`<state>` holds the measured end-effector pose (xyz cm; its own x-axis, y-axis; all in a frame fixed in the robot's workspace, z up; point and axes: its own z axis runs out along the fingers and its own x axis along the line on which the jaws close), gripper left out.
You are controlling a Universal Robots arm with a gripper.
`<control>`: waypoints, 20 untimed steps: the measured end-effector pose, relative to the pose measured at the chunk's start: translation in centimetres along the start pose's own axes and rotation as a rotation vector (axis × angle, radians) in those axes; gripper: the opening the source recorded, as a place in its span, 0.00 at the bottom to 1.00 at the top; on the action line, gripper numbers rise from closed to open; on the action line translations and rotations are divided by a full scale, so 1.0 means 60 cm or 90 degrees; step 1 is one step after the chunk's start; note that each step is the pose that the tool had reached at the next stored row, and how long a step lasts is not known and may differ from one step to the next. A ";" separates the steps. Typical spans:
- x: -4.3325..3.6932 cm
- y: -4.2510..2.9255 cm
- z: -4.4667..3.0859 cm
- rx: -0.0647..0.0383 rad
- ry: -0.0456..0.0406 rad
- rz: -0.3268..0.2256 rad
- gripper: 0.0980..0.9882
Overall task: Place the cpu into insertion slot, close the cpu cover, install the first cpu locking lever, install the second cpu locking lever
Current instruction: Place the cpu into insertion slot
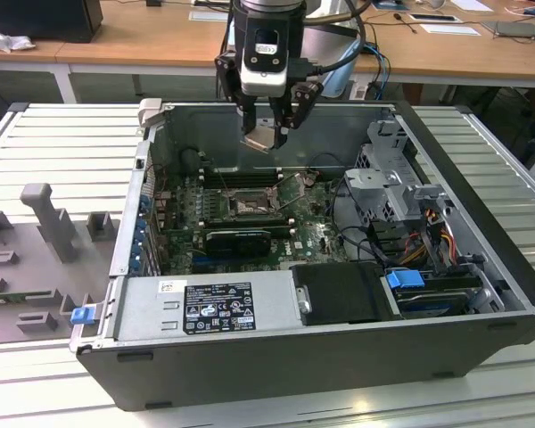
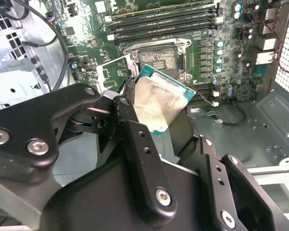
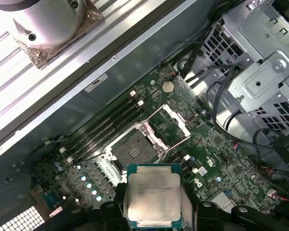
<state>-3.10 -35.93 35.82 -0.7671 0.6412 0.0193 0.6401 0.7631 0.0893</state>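
Note:
My gripper (image 1: 267,134) hangs above the open computer case, shut on the cpu (image 1: 260,135) by its edges. The cpu (image 3: 152,195) is a small square chip with a pale silver top; in the second wrist view the black fingers (image 2: 130,118) clamp the tilted cpu (image 2: 160,101). Below it, apart from the chip, lies the insertion slot (image 3: 132,150), a dark square socket with a metal rim on the green motherboard (image 1: 316,232). The slot (image 2: 158,58) is bare. The cpu cover (image 3: 182,124) stands swung open beside the slot.
Long black memory slots (image 3: 103,127) run beside the socket. A black card (image 1: 239,239) lies in front of it. A metal drive cage (image 1: 383,183) with cables stands at the exterior view's right, and the power supply (image 1: 205,303) is along the case front. Grey fixtures (image 1: 45,223) sit outside the case.

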 end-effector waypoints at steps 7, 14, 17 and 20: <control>0.000 0.000 0.001 0.000 -0.0053 0.049 0.48; 0.000 0.000 0.001 -0.001 -0.0115 0.119 0.48; 0.000 0.000 0.001 -0.001 -0.0136 0.142 0.48; 0.000 0.000 0.002 -0.002 -0.0147 0.155 0.48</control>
<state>-3.10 -35.93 35.73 -0.5892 0.8078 0.0178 0.8057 0.5858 0.0875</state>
